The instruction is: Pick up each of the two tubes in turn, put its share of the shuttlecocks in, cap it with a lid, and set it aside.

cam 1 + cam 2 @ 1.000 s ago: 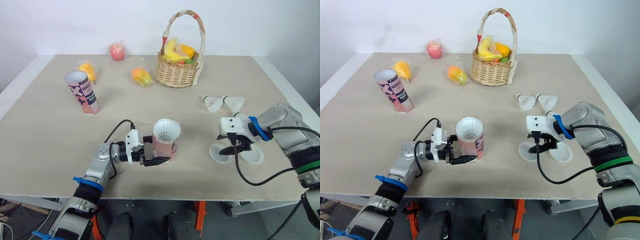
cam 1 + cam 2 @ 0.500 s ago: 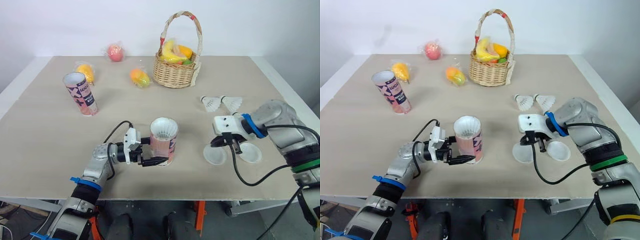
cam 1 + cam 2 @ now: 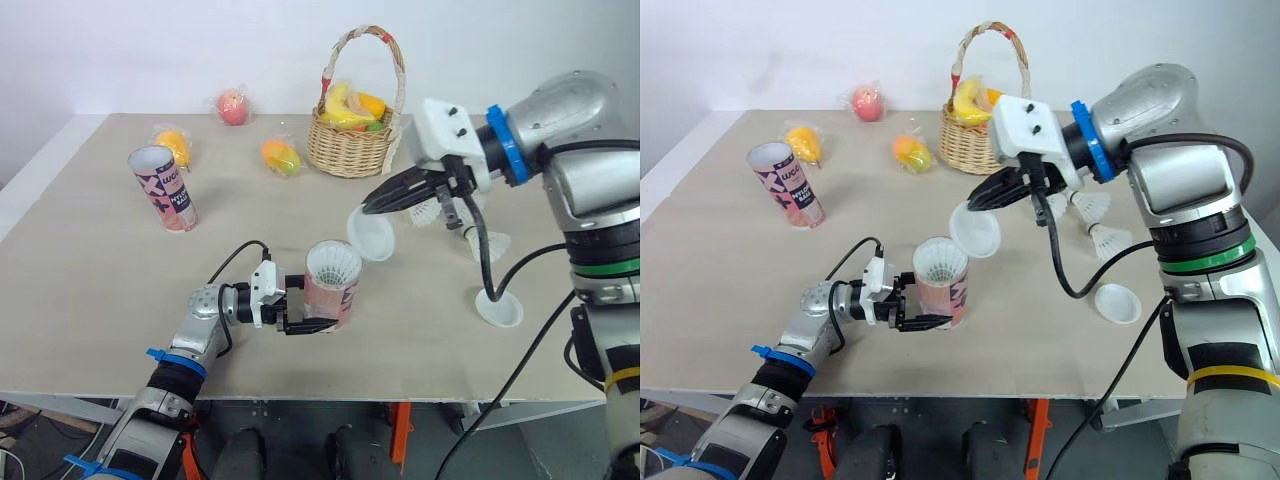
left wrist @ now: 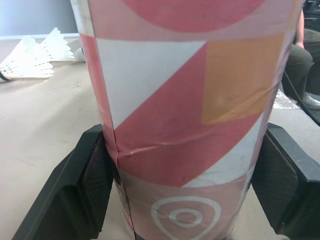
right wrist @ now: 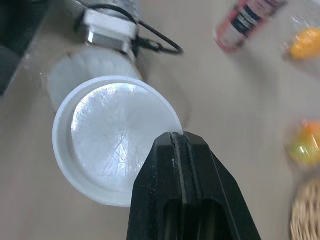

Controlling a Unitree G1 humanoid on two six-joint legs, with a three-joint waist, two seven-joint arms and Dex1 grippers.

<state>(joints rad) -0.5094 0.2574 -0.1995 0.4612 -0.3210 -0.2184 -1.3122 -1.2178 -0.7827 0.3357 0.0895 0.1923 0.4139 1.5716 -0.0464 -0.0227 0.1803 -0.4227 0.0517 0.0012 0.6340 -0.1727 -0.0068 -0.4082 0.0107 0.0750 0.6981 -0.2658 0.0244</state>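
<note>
- Beige tabletop (image 3: 90, 260): the second tube (image 3: 165, 187) is seen standing open well to the left. The spare lid (image 3: 500, 310) and three loose shuttlecocks (image 3: 425, 212) are lying to the right.
- The patterned pink tube (image 3: 330, 292) could be tipped or pushed out of the grip if the lid is pressed down off-centre, because it is clamped only low on its body.
- The white lid (image 3: 371, 235) is pinched only at its rim and is held tilted, so it may slip, or be seated crooked and jam on one side.
- The white feathers (image 3: 333, 265) are seen right at the tube's mouth; they may be crushed if the lid is forced down on them.
- The right arm is raised and reached across, so that the right gripper (image 3: 366, 208) is carried above the tube and just to its right. Its fingers are closed tight on the lid, which is apart from the tube.
- The left arm is stretched low over the table, and the left gripper (image 3: 312, 314) is closed on both sides of the tube's lower part.
</note>
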